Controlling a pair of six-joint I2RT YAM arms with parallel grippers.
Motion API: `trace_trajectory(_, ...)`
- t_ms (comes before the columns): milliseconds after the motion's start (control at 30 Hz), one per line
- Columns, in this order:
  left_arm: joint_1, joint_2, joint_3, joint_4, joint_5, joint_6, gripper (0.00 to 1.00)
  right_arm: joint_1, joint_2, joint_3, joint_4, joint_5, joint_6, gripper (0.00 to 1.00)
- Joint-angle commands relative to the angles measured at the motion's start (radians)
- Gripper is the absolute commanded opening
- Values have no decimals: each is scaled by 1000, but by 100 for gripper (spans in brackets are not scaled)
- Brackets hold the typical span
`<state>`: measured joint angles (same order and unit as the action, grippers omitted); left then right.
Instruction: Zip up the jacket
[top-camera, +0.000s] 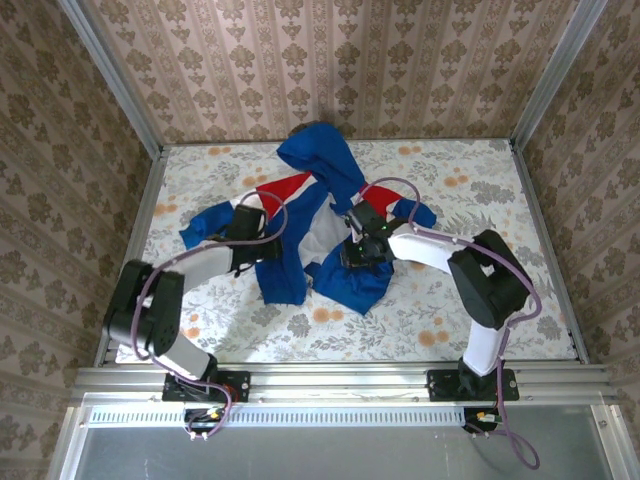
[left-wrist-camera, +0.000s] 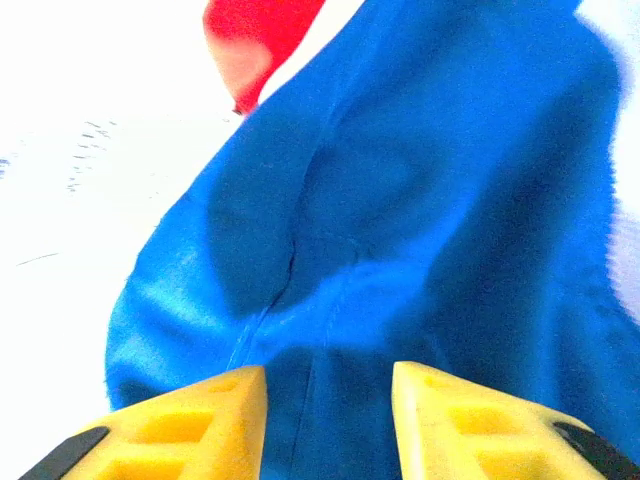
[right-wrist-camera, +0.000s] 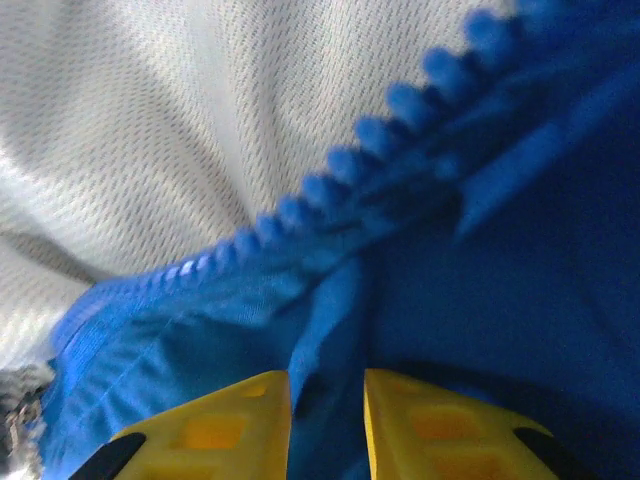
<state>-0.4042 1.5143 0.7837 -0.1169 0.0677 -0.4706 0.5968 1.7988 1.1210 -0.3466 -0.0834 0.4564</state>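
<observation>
The royal-blue hooded fabric jacket (top-camera: 345, 285), banded red and white, lies crumpled mid-table, hood toward the far edge of the floral-print table (top-camera: 480, 190). Expect light, limp cloth that bunches rather than slides. Take hold at the chunky blue zipper teeth (right-wrist-camera: 345, 165) beside the pale mesh lining (right-wrist-camera: 150, 120).

Left gripper (left-wrist-camera: 328, 400): fingers apart over blue cloth; grip cannot be told. Right gripper (right-wrist-camera: 327, 400): narrow gap, a blue fold entering; clamping cannot be told.

Open room lies toward the left, right and near edges.
</observation>
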Motion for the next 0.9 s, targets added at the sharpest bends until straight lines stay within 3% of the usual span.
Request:
trace_trajectory(0, 5, -147, -30, -132, -57, 33, 41, 27, -70, -26, -46, 5, 37, 28)
trace_trajectory(167, -43, -358, -101, -260, -120, 7, 44, 85, -78, -35, -22, -15, 76, 28)
trace_trajectory(400, -315, -563, -276, -251, -158, -196, 44, 145, -39, -37, 29, -35, 124, 26)
trace_trajectory(467, -382, -570, -294, -235, -141, -208, 45, 148, -21, -45, 44, -49, 143, 26)
trace_trajectory(633, -538, -551, -292, -255, -250, -238, 46, 147, 8, -80, 85, -75, 174, 25)
trace_trajectory(867, -558, -413, -260, -144, -245, -198, 55, 148, 5, -118, 106, -72, 189, 24)
